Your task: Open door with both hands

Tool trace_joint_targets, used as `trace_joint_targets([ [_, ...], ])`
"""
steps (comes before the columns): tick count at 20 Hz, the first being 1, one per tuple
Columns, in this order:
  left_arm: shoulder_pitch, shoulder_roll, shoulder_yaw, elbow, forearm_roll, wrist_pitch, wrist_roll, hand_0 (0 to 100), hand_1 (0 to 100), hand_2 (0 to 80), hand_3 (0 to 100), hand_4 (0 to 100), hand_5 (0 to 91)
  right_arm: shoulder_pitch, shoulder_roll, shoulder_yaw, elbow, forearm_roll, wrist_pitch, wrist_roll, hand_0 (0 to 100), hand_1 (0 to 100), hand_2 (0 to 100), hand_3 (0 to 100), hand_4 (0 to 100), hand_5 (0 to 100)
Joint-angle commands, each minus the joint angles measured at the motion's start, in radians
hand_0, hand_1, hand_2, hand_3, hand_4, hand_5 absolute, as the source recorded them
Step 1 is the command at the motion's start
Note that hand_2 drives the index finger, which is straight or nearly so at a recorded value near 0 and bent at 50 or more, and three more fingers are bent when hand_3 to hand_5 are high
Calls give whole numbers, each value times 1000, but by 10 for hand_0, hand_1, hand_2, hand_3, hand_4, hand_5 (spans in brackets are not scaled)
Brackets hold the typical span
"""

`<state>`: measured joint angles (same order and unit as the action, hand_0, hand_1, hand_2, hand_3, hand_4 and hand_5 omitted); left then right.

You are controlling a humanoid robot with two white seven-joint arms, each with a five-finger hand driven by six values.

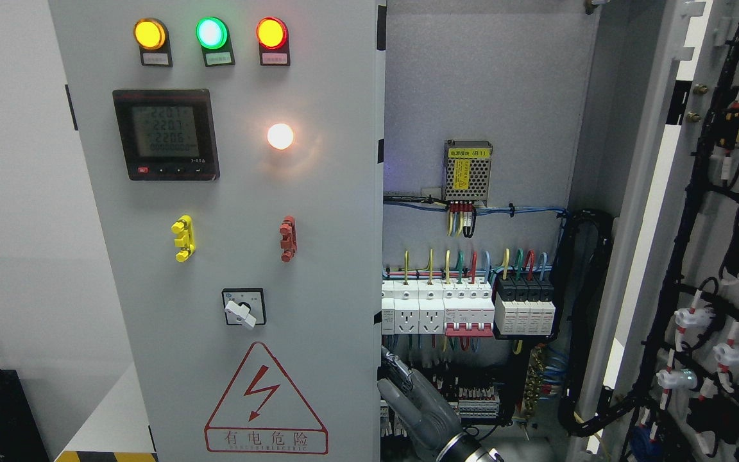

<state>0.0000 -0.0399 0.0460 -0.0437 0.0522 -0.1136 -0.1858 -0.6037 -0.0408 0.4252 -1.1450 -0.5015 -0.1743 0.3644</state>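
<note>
Near the bottom edge, our hand reaches with relaxed, empty fingers beside the left door, whose stiff, heavy right edge we judge graspable.

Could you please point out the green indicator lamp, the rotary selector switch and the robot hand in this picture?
green indicator lamp (212,33): head view, centre of its lit lens.
rotary selector switch (242,314): head view, on its white knob.
robot hand (416,401): head view, middle of the grey hand near the closed door's edge.

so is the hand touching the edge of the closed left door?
Cannot tell. In the head view the hand sits right at the left door edge, fingertips overlapping it, but the view doesn't show whether they press it or sit behind it.
</note>
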Motion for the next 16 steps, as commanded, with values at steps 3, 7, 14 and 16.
trace_joint_targets([
  [3, 18, 0, 0, -1, 0, 0, 0, 120, 389, 0, 0, 0, 0, -5, -2, 1, 4, -69, 16, 2, 120, 389, 0, 0, 0, 0],
  [7, 18, 0, 0, -1, 0, 0, 0, 120, 389, 0, 0, 0, 0, -10, -4, 0, 2, -71, 18, 19, 120, 389, 0, 0, 0, 0],
  [14, 18, 0, 0, -1, 0, 0, 0, 120, 389, 0, 0, 0, 0, -18, -1, 0, 7, -72, 21, 51, 120, 389, 0, 0, 0, 0],
  [16, 18, 0, 0, 1, 0, 0, 0, 120, 389, 0, 0, 0, 0, -19, -1, 0, 10, -74, 21, 54, 120, 389, 0, 0, 0, 0],
])
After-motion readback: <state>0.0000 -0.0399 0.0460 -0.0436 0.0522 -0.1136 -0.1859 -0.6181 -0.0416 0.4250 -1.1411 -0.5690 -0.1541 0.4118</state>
